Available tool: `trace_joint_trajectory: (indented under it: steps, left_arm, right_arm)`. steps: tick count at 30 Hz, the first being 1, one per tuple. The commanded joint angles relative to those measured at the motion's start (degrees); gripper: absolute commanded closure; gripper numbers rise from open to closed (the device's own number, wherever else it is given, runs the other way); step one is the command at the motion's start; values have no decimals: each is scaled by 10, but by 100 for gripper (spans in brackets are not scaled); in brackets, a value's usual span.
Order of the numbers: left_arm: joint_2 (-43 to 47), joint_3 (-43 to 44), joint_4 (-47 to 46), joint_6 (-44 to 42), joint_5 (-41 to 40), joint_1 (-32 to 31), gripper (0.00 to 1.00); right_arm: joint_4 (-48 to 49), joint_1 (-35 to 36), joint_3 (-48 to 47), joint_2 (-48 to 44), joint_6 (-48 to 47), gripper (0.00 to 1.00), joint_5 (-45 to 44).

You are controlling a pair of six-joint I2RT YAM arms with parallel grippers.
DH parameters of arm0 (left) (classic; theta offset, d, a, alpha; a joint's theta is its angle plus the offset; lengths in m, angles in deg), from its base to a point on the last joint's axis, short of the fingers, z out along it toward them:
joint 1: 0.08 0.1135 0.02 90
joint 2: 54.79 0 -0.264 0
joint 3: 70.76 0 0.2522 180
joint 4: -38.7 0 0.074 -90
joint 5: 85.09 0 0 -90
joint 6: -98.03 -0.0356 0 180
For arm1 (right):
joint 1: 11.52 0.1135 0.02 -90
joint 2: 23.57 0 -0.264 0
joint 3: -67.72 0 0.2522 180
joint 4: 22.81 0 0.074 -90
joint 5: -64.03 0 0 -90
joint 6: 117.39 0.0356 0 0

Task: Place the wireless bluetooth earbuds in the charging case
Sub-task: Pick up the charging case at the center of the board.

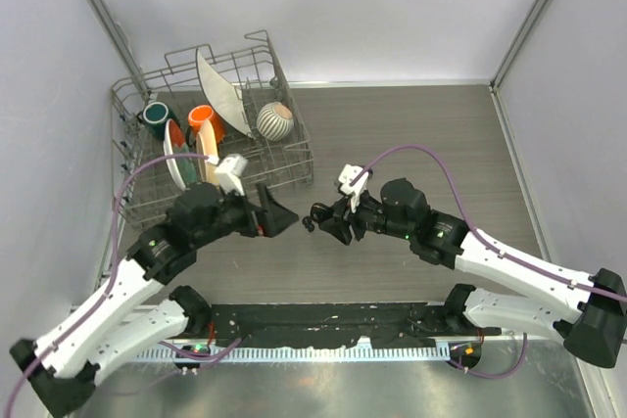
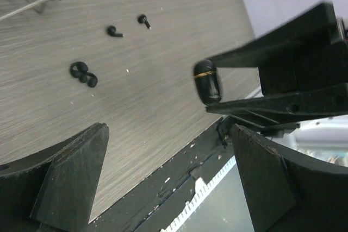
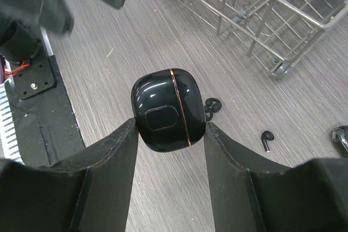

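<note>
The surface (image 1: 411, 134) is seen from high behind; the charging case (image 3: 168, 115) is shared closely by both wrist views.

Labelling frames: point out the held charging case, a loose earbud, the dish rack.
charging case (image 3: 168, 115): right wrist view, front face.
loose earbud (image 3: 267, 137): right wrist view, head.
dish rack (image 1: 284, 171): top view, front wall.

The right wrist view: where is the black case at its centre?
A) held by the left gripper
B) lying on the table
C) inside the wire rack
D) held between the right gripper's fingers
D: the black case sits pinched between the fingers of the right gripper, raised above the table.
</note>
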Motion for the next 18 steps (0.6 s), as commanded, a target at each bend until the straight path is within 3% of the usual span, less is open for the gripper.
trace_joint_trajectory:
  steps: [1,13,18]
  left_arm:
    - [-62,54,-41,-37,-166,-111,0]
    - [-109,-1,-204,18,-75,-114,1]
    - [-144,5,-217,27,-29,-114,5]
  right_arm:
    - [39,3,0,7,-13,99,-23]
    - [71,4,24,-20,-8,99,-18]
    - [91,5,33,-22,0,99,-22]
